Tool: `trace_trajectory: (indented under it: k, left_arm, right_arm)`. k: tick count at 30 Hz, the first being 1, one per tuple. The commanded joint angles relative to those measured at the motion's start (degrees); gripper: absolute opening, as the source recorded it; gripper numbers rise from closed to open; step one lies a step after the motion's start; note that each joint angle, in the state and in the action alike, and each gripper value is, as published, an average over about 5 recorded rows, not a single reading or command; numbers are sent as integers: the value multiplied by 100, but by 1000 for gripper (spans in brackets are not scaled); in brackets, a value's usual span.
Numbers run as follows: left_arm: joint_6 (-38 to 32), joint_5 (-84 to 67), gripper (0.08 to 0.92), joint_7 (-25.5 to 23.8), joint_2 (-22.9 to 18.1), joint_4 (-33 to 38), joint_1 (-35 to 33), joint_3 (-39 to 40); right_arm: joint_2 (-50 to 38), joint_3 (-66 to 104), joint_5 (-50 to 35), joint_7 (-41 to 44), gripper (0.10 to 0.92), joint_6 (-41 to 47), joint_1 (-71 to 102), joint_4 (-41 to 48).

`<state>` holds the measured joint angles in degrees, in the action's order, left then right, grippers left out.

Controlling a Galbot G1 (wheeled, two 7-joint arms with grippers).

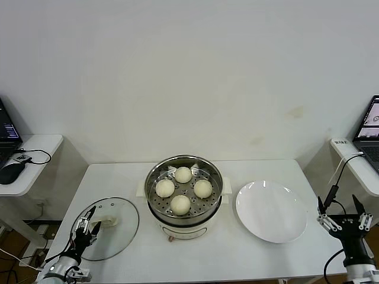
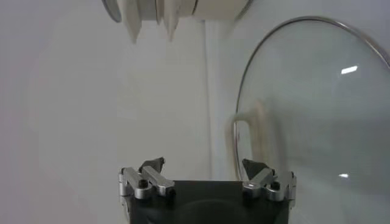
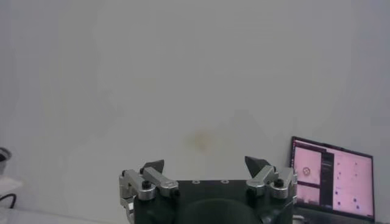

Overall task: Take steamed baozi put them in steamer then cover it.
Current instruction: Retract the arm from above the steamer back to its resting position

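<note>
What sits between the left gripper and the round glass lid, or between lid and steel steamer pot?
Nothing visible. The open left gripper hovers at the round glass lid by its cream handle; bare white table separates lid from the shiny steel steamer.

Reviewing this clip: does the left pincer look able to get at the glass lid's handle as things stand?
Probably yes. The left pincer is open right beside the lid's handle, and nothing lies on the glass lid or between them.

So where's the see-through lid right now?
In the head view the glass lid lies flat on the table on the robot's left, beside the steamer and not covering it. The open left tool is just over its near edge.
</note>
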<state>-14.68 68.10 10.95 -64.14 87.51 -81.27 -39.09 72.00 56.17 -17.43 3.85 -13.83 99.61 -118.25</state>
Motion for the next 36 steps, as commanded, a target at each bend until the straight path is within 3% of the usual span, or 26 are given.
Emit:
trace_trajectory:
  k: [1,10,24,32,36]
  left_arm:
    - [42,-6,823,-76,29,-339,523,229]
    - [118,-187,806,-111,24,-580,697,275]
    - [106,-417,421,102,-18,-564,585,251]
    - [129,-487,192,363,-47,87,207,-88]
    - [329,-464,141,257,18,641,-20,-468]
  right_arm:
    - [82,50,16,4,823,-27,63,16]
    - [104,-15,13,14,823,-4,52,40]
    - [82,-130,-28,28,823,38,-2,30]
    - [40,-209,-2,35,823,33,-21,34]
    - [7,-257,53,50,823,31,-27,34]
